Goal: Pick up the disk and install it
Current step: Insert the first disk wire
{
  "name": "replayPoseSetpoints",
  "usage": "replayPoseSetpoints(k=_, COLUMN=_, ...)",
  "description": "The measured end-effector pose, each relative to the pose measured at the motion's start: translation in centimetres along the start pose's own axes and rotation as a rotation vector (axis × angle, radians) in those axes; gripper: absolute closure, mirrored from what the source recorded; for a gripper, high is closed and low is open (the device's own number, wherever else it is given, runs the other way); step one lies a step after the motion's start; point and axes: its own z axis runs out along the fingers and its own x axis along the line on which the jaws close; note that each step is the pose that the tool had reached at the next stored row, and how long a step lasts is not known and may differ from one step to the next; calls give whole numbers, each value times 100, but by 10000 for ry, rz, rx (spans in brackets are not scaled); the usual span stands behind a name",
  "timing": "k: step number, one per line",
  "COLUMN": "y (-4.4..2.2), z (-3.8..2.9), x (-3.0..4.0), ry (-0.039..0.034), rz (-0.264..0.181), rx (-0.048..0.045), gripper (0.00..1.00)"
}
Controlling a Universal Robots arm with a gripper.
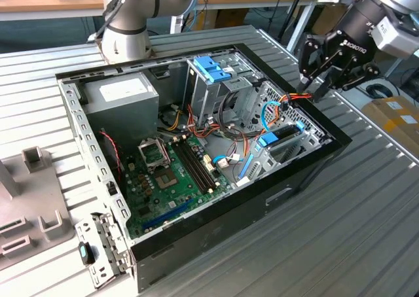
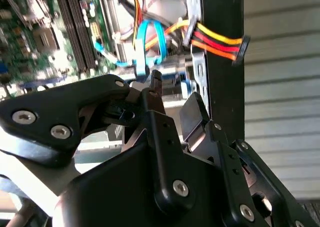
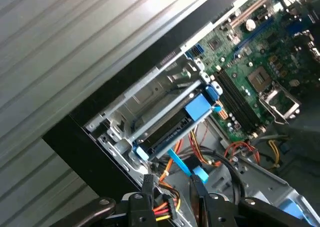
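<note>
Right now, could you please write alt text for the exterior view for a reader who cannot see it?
The gripper hovers at the rim of an open desktop computer case, on the exterior view's right, near the disk seated in a drive bay; the case lies on a slatted metal table.

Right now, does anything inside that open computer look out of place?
Yes: a red, yellow and orange cable bundle loops out over the case's black wall near the hand, instead of lying inside with the other wiring.
</note>
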Motion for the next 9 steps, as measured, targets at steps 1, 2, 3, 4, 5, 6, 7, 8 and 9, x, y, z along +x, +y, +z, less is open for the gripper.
replayPoseSetpoints(k=1, y=-2, z=0, x=2, ry=-168, rz=-22, rx=203, gripper=58)
replayPoseSetpoints(k=2, y=-3, z=3, x=5, ry=-263, rz=-37, rx=317, gripper=58)
replayPoseSetpoints(k=3, y=-12, z=7, x=17, ry=-288, rz=-41, rx=344, gripper=58)
replayPoseSetpoints(k=4, y=-25, z=10, x=33, ry=-293, rz=-44, rx=345, gripper=58)
replayPoseSetpoints(k=5, y=-41, z=12, x=52, ry=-298, rz=-54, rx=341, gripper=58)
replayPoseSetpoints(k=6, y=-54, z=13, x=66, ry=-303, rz=-61, rx=337, gripper=58)
replayPoseSetpoints(k=7, y=-72, z=15, x=86, ry=-309, rz=-69, rx=331, gripper=58)
replayPoseSetpoints(k=8, y=-98, z=19, x=116, ry=-321, rz=-75, rx=320, gripper=58)
replayPoseSetpoints(k=9, y=-122, z=23, x=144, ry=-334, rz=-78, rx=309, gripper=58)
